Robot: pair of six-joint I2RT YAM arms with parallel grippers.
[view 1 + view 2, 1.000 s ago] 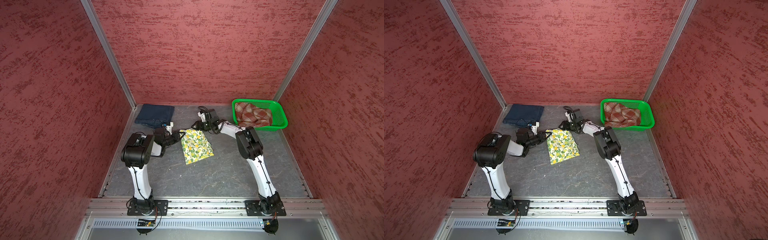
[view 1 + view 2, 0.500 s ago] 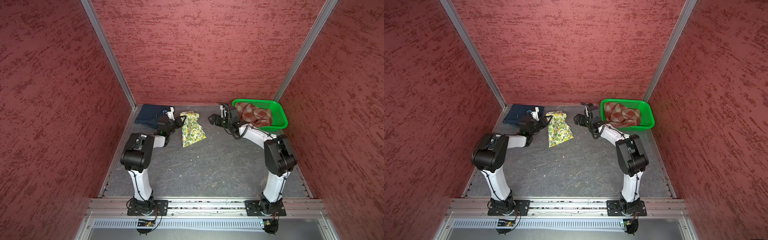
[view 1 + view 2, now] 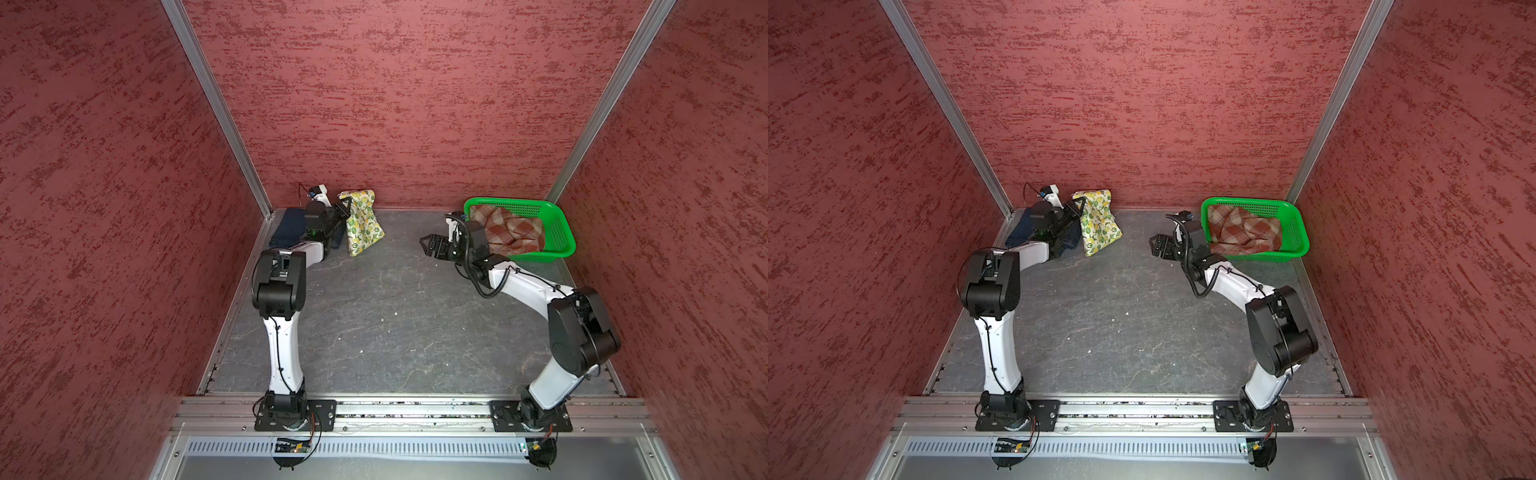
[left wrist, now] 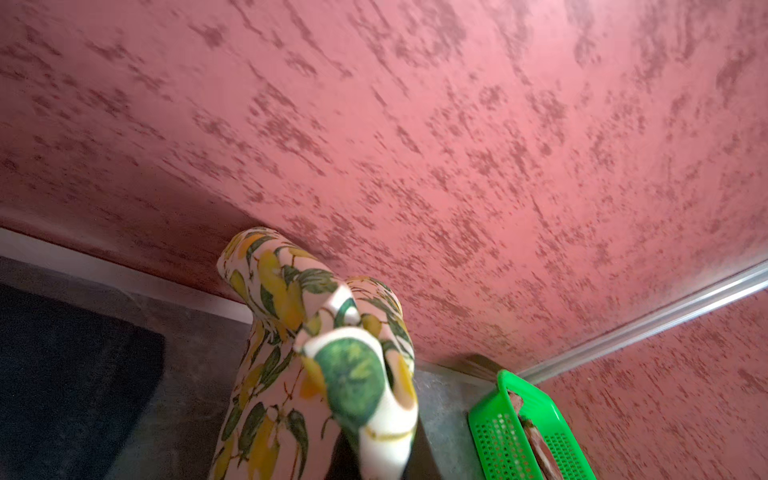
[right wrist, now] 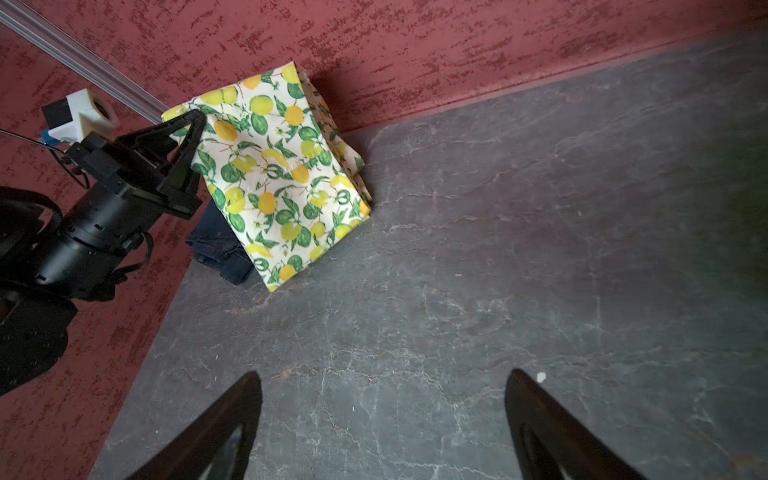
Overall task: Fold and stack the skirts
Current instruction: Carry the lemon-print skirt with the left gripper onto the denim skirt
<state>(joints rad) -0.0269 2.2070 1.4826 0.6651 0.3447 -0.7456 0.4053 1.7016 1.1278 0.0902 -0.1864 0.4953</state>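
Cloth hangs from the left gripper [image 5: 195, 118], whose jaws are pinched tight on a top corner of the lemon skirt [image 5: 278, 174]. That skirt is lifted close to the back wall and drapes down folded, its lower edge near the table [image 3: 395, 311]; whether it touches cannot be told. Just beside it, in the back left corner, the navy skirt [image 3: 289, 226] lies flat and folded, partly under the left arm. The right gripper [image 3: 424, 245] hovers well apart to the right, jaws spread wide with nothing between them, beside the left end of the basket [image 3: 561, 232]. The plaid skirt [image 3: 511, 230] lies crumpled inside that basket.
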